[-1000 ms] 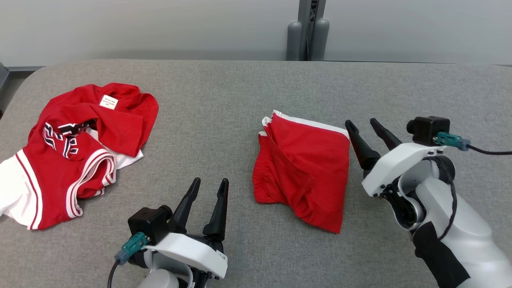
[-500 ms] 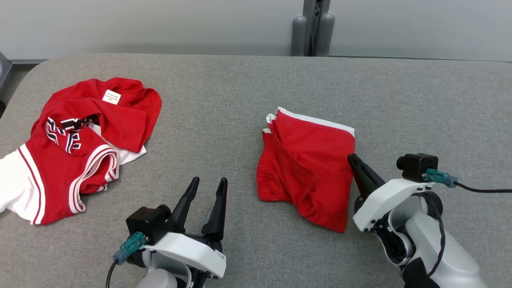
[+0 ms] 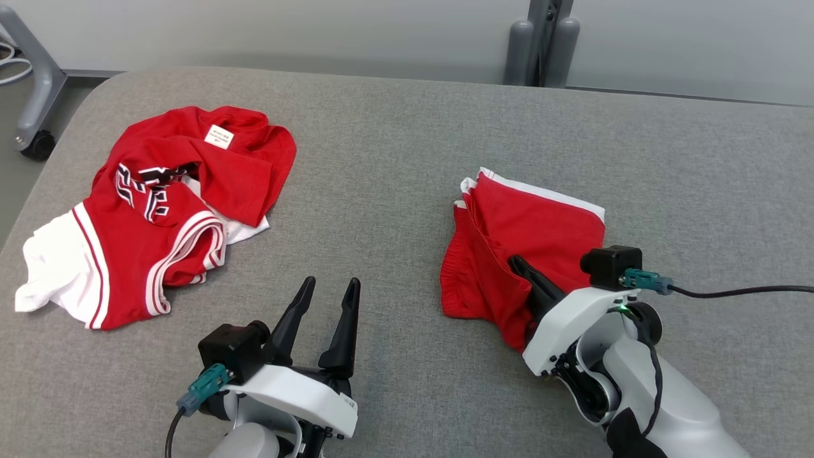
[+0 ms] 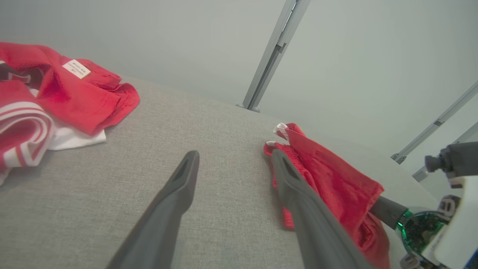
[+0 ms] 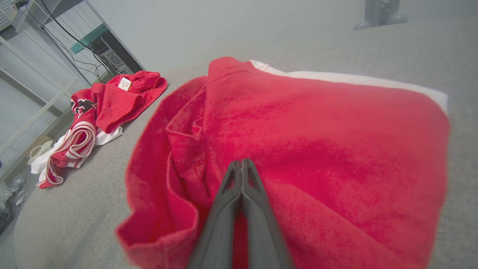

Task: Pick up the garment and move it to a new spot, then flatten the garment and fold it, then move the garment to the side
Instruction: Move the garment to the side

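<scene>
The garment (image 3: 534, 219) is a folded red piece with a white edge, lying right of the table's middle; it also fills the right wrist view (image 5: 317, 123) and shows in the left wrist view (image 4: 328, 179). My right gripper (image 3: 515, 261) is shut and lies low over the garment's near right part, pointing up and left. Its fingers are pressed together (image 5: 242, 161) against the red cloth, and no fold shows between them. My left gripper (image 3: 332, 284) stands open above bare table left of the garment, nothing between its fingers (image 4: 235, 155).
A crumpled red and white jersey (image 3: 172, 203) with a neck label lies at the table's far left. The grey padded table (image 3: 394, 146) has a rounded far left corner. A grey post (image 3: 540, 44) stands behind it, and a wheeled frame leg (image 3: 32, 95) stands off its left corner.
The head camera has shifted, sliding the whole picture right. My right gripper has gone from open to shut and has moved from beside the garment's right edge down onto its near right part.
</scene>
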Available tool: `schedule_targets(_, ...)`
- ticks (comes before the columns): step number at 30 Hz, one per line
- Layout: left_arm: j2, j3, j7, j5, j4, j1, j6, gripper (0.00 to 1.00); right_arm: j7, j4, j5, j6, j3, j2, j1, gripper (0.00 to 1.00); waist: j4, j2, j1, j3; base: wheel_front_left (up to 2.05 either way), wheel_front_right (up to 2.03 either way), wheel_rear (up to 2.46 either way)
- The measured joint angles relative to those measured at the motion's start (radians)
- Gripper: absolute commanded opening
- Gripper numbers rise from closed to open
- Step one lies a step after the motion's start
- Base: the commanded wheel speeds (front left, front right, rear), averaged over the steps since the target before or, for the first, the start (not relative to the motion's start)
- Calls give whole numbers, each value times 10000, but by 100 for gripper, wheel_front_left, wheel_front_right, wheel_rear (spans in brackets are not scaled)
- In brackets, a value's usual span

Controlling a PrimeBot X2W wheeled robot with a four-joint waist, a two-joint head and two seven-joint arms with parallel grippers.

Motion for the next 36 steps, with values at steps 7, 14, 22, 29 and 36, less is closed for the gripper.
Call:
schedule_targets(7, 42, -21, 0, 0, -23, -17, 13, 100, -221, 44, 736, 0, 1206, 27, -431, 0, 307, 0, 0, 44, 0, 0, 0)
schedule_targets(14, 46, -54, 8, -15, -29, -14, 58, 100, -270, 61, 1542, 0, 2696, 33, -686, 0, 332, 0, -1, 21, 0, 0, 0)
schedule_targets(22, 115, -27, 25, -73, -40, -10, 102, 100, -819, -50, 1816, 0, 3708, 33, -1004, 0, 139, 0, -1, -26, 0, 0, 0)
schedule_targets(29, 222, 46, 17, -84, -178, 113, 265, 100, -1147, -328, 1383, 0, 2803, -33, -1188, 26, -285, 0, 0, -190, 0, 0, 0)
schedule_targets(36, 341, -48, 88, 17, -267, 153, 368, 100, -1212, -677, 871, 0, 1287, -817, -674, 100, -675, 0, 0, -387, 0, 0, 0)
